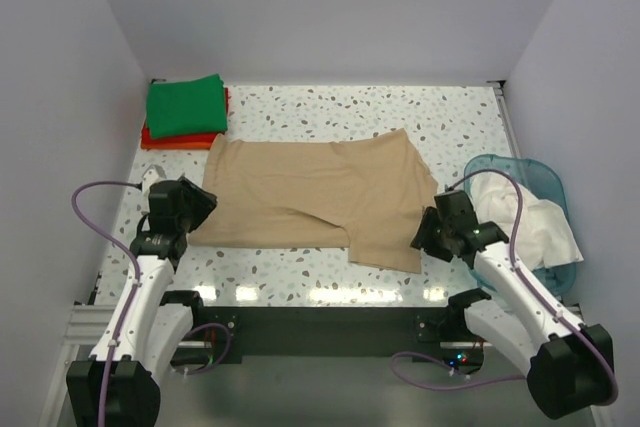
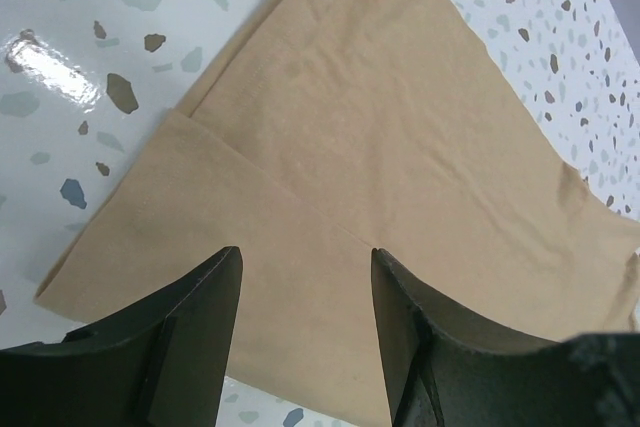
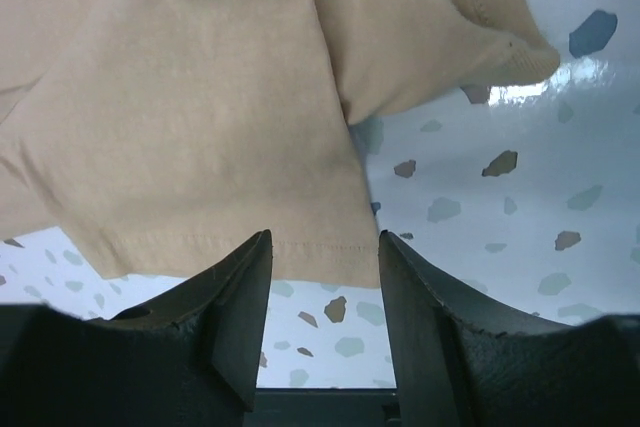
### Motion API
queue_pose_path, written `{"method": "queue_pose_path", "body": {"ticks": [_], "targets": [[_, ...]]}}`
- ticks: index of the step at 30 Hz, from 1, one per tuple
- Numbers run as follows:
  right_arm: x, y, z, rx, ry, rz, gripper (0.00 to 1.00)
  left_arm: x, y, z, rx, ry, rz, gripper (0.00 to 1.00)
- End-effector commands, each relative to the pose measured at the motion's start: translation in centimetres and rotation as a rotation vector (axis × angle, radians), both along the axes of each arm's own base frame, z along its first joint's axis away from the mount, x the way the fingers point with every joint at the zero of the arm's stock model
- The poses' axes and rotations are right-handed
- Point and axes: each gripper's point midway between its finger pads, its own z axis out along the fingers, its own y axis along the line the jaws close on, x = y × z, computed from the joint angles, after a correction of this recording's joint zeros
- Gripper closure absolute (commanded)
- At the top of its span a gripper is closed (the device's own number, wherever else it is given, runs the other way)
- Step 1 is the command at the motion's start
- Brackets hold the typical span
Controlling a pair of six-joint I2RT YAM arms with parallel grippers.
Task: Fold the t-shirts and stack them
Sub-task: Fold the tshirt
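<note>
Four t-shirts showed in the top view. The tan t-shirt (image 1: 320, 192) lay flat and part-folded on the table (image 1: 330, 112), stretched between the left gripper (image 1: 205, 205) and the right gripper (image 1: 425, 232). The green t-shirt (image 1: 187, 105) sat folded on the red-orange t-shirt (image 1: 180, 140), well ahead of the left gripper at the far corner. The whitish t-shirt (image 1: 530, 222) was bunched in the blue tub (image 1: 535, 172), just to the outer side of the right gripper.

Left wrist view: the left gripper (image 2: 305, 267) had its jaws apart and gripped nothing. The tan t-shirt (image 2: 380, 147) lay under and ahead of the fingertips, with a folded edge running off diagonally ahead.

Right wrist view: the right gripper (image 3: 325, 247) also had its jaws apart and empty. The hem of the tan t-shirt (image 3: 180, 97) was just ahead of the tips, and a sleeve was further ahead to the right.

Handling is a judgement: the cloth looked light, soft and limp, so it would likely sag and slide on the glossy top. Pinching the layered hem or a corner, both arms together, looked best.
</note>
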Motion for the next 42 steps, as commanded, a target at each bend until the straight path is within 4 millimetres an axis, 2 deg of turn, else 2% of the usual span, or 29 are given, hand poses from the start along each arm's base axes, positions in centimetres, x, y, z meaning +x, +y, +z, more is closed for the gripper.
{"method": "queue_pose_path", "body": {"ticks": [1,6,11,17,29,34,38,40,42], "targets": [[-2.4,0.3,-1.1,0.03,0.072,-0.008,0.5,1.7,-1.0,3.1,0.001,-0.116,-0.071,0.41],[-3.1,0.5,-1.5,-0.009,0.109,0.02,0.53,2.0,-1.6,3.2,-0.015,-0.128,-0.1,0.41],[-3.5,1.2,-2.7,-0.126,0.161,0.075,0.54,2.2,-1.6,3.4,-0.006,-0.138,-0.11,0.41],[-3.1,0.8,-2.5,-0.187,0.159,0.062,0.54,2.3,-1.6,3.2,0.003,-0.133,-0.115,0.41],[-2.2,1.5,-2.6,-0.153,0.118,0.051,0.82,2.2,-1.8,2.5,0.002,-0.119,-0.133,0.41],[-1.5,1.8,-0.2,-0.135,0.064,0.069,1.0,2.1,-1.9,2.3,0.002,-0.113,-0.136,0.4],[-0.2,2.7,2.8,-0.106,0.008,0.097,1.0,2.1,-1.8,2.0,0.003,-0.107,-0.134,0.41],[0.1,2.8,3.4,-0.117,0.008,0.113,1.0,2.1,-1.8,1.9,0.0,-0.104,-0.133,0.41],[1.1,3.1,4.5,-0.12,-0.023,0.122,1.0,2.1,-1.8,1.7,0.0,-0.1,-0.135,0.41]]}}
